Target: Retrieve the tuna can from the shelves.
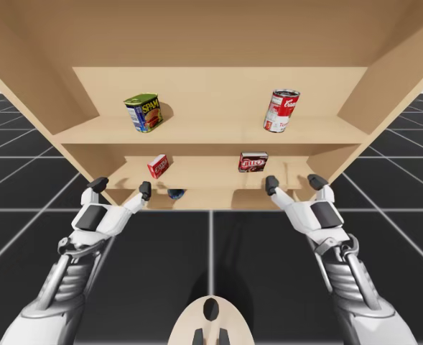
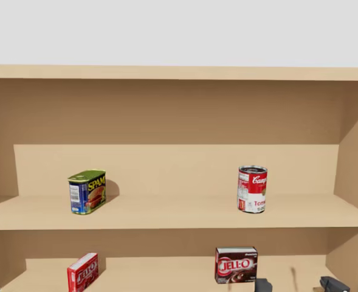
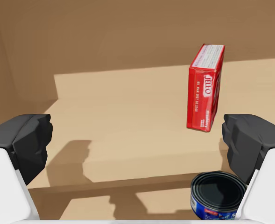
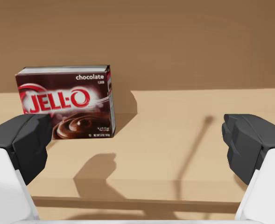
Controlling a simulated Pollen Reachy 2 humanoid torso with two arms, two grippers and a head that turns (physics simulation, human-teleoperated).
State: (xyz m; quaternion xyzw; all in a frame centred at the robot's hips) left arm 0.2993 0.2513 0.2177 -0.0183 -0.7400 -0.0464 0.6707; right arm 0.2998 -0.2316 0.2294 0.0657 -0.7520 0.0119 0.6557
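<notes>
My left gripper (image 3: 137, 140) is hanging wide open, empty, at the shelf front. The tuna can (image 3: 217, 195) is sitting just beside one finger, a level below the shelf board (image 3: 128, 121) where the red box (image 3: 205, 88) is standing. My right gripper (image 4: 137, 140) is gaping equally wide, facing the brown box (image 4: 67, 102).

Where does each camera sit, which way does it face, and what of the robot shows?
High view: above, looking down into the shelves; both arms, left gripper and right gripper show.
Head view: on my head, facing the shelves level; dark fingertips show.
Left wrist view: on my left hand, facing the red box; open fingers.
Right wrist view: on my right hand, facing the brown box; open fingers.
High and left wrist share the tuna can.
</notes>
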